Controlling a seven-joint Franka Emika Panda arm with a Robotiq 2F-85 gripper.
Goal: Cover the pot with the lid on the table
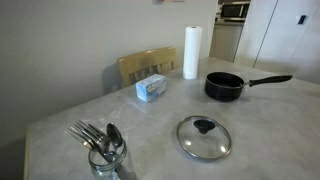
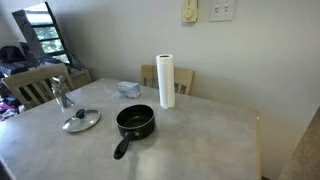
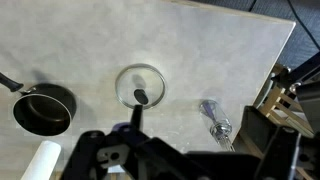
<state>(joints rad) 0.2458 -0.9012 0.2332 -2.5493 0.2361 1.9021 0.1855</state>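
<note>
The black pot (image 1: 224, 86) with its long handle stands open on the table (image 1: 270, 130); it also shows in an exterior view (image 2: 135, 121) and at the left of the wrist view (image 3: 43, 110). The glass lid (image 1: 204, 137) with a black knob lies flat on the table, apart from the pot, in both exterior views (image 2: 81, 119) and in the wrist view (image 3: 139, 85). My gripper (image 3: 195, 120) shows only in the wrist view, high above the table (image 3: 200, 50), open and empty. The arm is out of both exterior views.
A glass jar of cutlery (image 1: 105, 155) stands near the table edge, past the lid (image 2: 62, 95) (image 3: 213, 115). A white paper towel roll (image 1: 192, 52) (image 2: 166, 80) and a small blue-white box (image 1: 152, 88) stand near the pot. A wooden chair (image 1: 145, 65) stands behind the table.
</note>
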